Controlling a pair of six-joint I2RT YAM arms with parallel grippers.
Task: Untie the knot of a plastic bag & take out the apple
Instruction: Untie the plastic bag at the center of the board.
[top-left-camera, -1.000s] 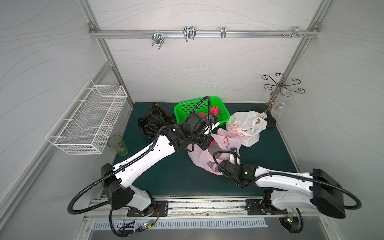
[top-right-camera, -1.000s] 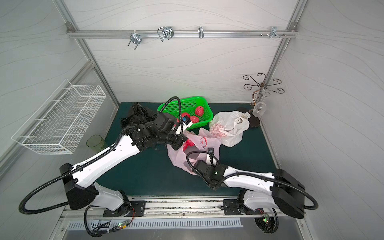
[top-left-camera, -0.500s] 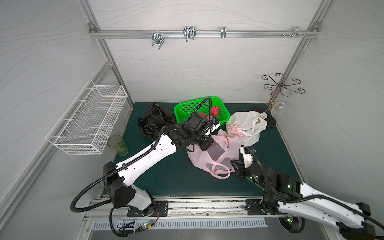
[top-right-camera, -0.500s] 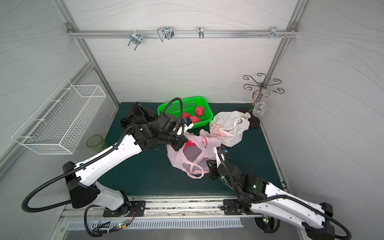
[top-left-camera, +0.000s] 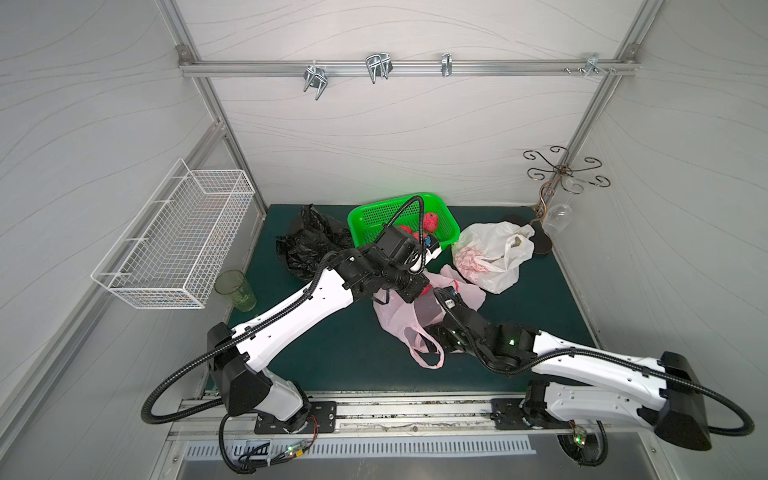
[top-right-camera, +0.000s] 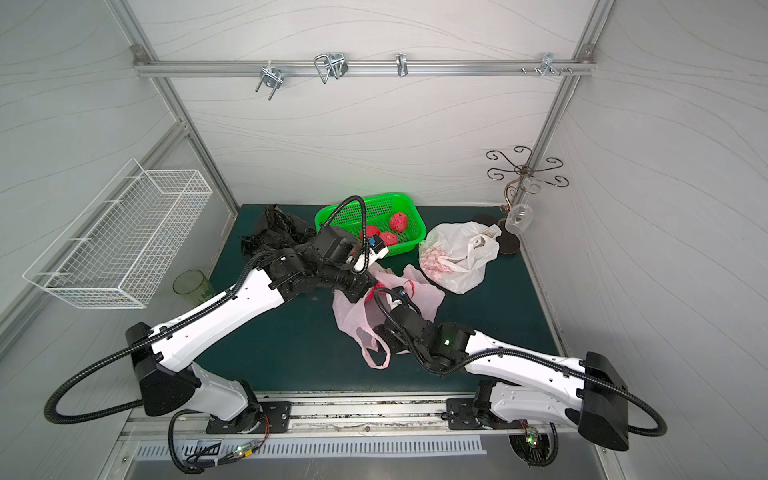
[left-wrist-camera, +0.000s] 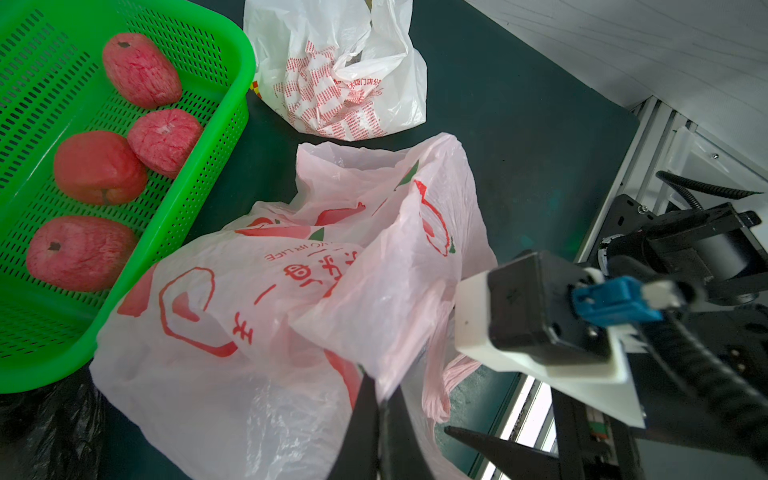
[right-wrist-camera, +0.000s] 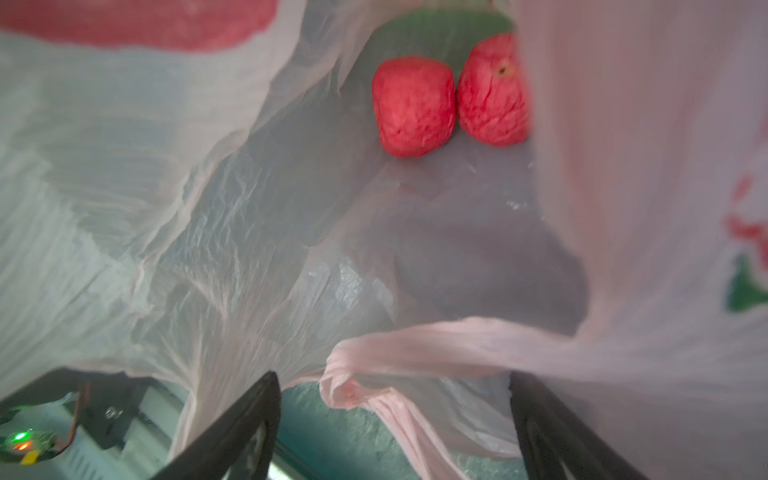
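Apple (right-wrist-camera: 411, 108) and a second apple (right-wrist-camera: 492, 89), touching, lie deep inside the pink bag (top-left-camera: 390, 320), which sits on the counter (top-left-camera: 324, 357) just beside the green basket (top-left-camera: 368, 216). We see the left jaws clamped together on the bag's upper film. The right jaws stand wide apart at its mouth, with a loose handle (right-wrist-camera: 374, 374) between them.
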